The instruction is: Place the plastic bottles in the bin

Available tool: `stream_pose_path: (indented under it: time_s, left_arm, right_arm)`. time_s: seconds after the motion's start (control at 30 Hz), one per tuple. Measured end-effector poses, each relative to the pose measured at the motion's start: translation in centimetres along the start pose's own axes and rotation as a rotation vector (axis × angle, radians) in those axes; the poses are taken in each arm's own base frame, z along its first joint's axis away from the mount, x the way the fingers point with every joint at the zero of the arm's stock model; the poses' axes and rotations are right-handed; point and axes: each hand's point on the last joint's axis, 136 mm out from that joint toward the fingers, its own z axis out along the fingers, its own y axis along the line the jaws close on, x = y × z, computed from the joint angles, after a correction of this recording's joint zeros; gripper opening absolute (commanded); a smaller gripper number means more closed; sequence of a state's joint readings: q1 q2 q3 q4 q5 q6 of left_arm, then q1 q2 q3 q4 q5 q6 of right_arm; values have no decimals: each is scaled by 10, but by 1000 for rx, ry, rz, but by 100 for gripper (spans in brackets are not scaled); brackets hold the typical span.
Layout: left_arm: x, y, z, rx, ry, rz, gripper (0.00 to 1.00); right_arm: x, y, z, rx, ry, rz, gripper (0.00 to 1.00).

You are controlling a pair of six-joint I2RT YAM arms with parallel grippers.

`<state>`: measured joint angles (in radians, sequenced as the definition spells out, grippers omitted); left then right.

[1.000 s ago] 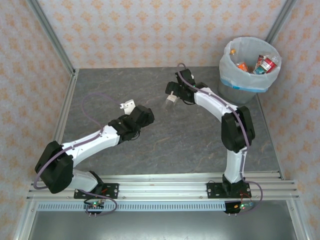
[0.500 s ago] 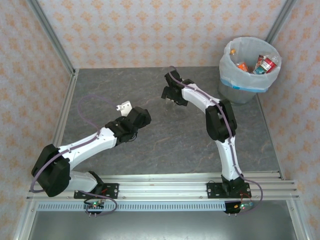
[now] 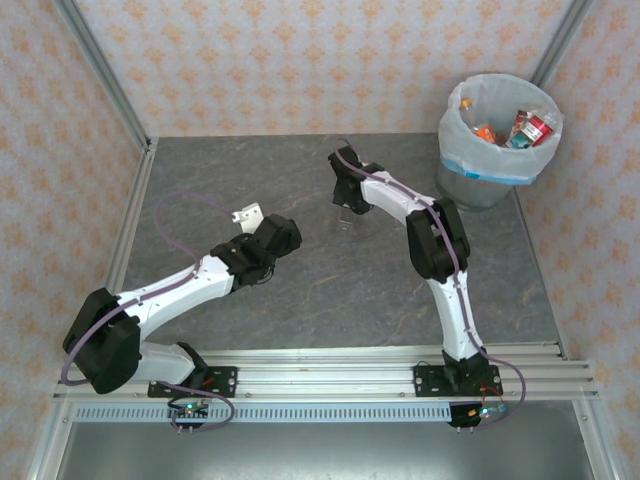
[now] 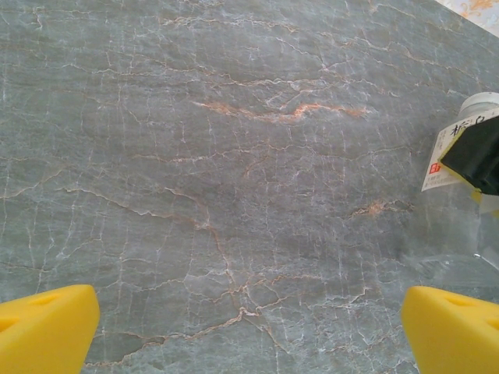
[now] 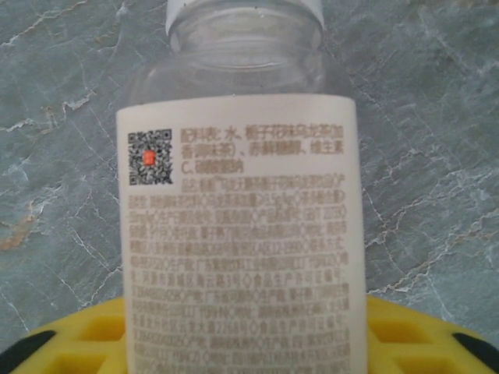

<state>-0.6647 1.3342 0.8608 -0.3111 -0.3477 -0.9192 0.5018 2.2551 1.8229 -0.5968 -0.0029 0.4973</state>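
Aluminium rail (image 3: 330,365) along the table edge farthest from the bin (image 3: 480,185), with both arm bases bolted on. Grey marbled tabletop (image 3: 300,300), veined in white and rust, stretching from that rail up to the bin's foot. Metal frame posts (image 3: 100,70) to the left and right of the bin. Wallpaper (image 3: 300,60) with a pale orange motif behind and beside it.

Left gripper (image 3: 247,212): well to the left of the bin, farther from it than its partner. Yellow fingers (image 4: 47,331) spread wide, released, grasping nothing, with bare stone between them.

Right gripper (image 3: 343,205): between the left gripper and the bin, pointing down at the tabletop. Yellow fingers (image 5: 413,335) set against both sides of a bottle (image 5: 242,234), grasping it at the label. Clear plastic, white label with brown print and a code square, pale cap end pointing away from the wrist. Outside the bin, left of it and well apart. Resting on the stone or lifted off it: cannot tell.

Two arms, two grippers, one bin, one bottle outside the bin. Inside the white bag liner (image 3: 457,140), binned bottles (image 3: 528,128) with red and orange labels: at least three, exact number not readable.
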Motion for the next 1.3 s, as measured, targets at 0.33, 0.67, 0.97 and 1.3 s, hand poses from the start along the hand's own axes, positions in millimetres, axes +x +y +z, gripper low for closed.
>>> stream_pose_path:
  time_s: [0.33,0.67,0.97,1.3]
  left_arm:
    - [6,1,5,-10,17,10,100]
    - [14,-1,11,-9,47,18,100]
    - [21,-21,16,69,88,0,100]
    - [18,-63,10,262,114,2,100]
  right_arm:
    - [4,-15,-21,-25,-72,-29,29]
    - [-19,-18,-96,-151,-278,-63,29]
    - [-33,-26,-154,-229,-447,-91,28]
    - [-50,-30,-212,-308,-588,-60,28]
